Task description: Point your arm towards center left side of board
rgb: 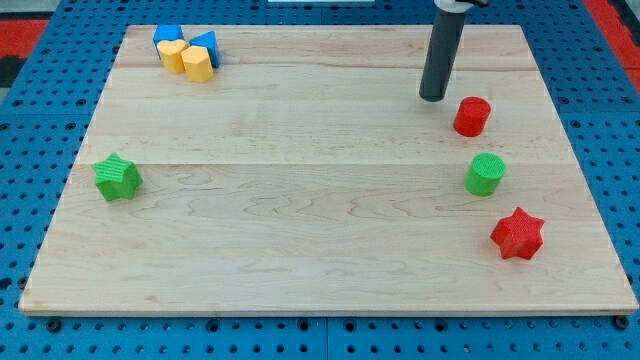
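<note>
From where I stand I count two red blocks, a cylinder (472,116) and a star (517,234), and two green, a cylinder (485,174) and a star (117,177). Two yellow blocks (170,54) (197,63) and two blue blocks (166,35) (206,43) huddle at upper left. My tip (433,97) sits upper right, just left of the red cylinder; it is a bare rod, no pincer to judge. The centre-left area holds the green star. The wooden board (300,220) lies on blue pegboard (40,150).
</note>
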`<action>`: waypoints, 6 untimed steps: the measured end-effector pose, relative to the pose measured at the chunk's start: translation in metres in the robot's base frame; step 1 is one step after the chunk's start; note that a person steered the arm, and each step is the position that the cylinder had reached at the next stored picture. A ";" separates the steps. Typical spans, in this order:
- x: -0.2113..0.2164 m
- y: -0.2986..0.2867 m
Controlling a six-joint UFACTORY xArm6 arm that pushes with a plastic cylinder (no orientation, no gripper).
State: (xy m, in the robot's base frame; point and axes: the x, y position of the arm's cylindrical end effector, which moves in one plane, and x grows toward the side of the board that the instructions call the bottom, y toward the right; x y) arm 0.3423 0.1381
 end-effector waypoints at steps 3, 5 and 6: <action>0.025 0.025; -0.009 -0.103; -0.017 -0.165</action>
State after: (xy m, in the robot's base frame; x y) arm 0.3257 -0.0268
